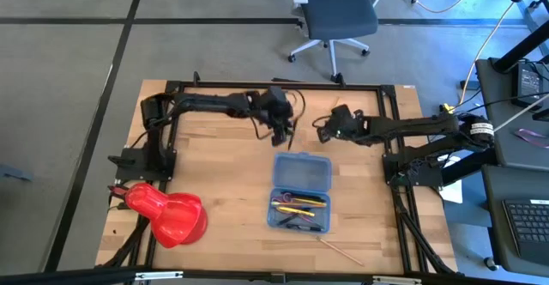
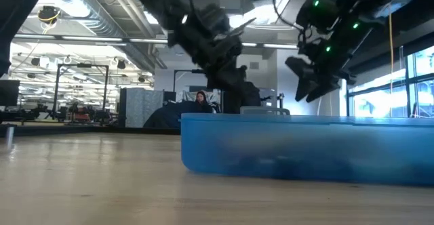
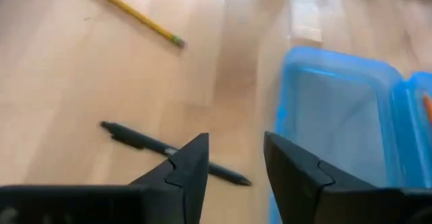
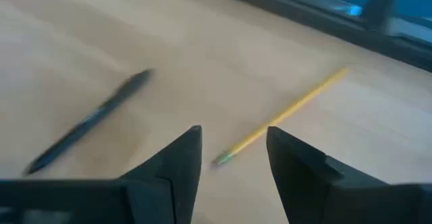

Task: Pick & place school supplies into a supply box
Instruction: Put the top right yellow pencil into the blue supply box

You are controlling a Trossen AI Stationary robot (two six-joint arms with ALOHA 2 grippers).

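- Overhead, the flat translucent blue plastic supply box (image 1: pixel 300 192) lies open mid-counter, pens and pencils (image 1: pixel 299 203) in its near half.
- Left gripper (image 1: pixel 282 136) hovers just beyond the box's far edge, jaws parted, holding nothing.
- Right gripper (image 1: pixel 326 130), jaws part open and empty, hangs beside it over bare wood.
- A black pen (image 3: pixel 172 152) and yellow pencil (image 3: pixel 134 13) lie loose on the counter (image 1: pixel 223 169).

A big glossy red blob-shaped plastic object (image 1: pixel 167 214) lies at the near left of the light wooden surface (image 1: pixel 232 191). A grey office chair (image 1: pixel 337 15) stands on the floor beyond the far edge.
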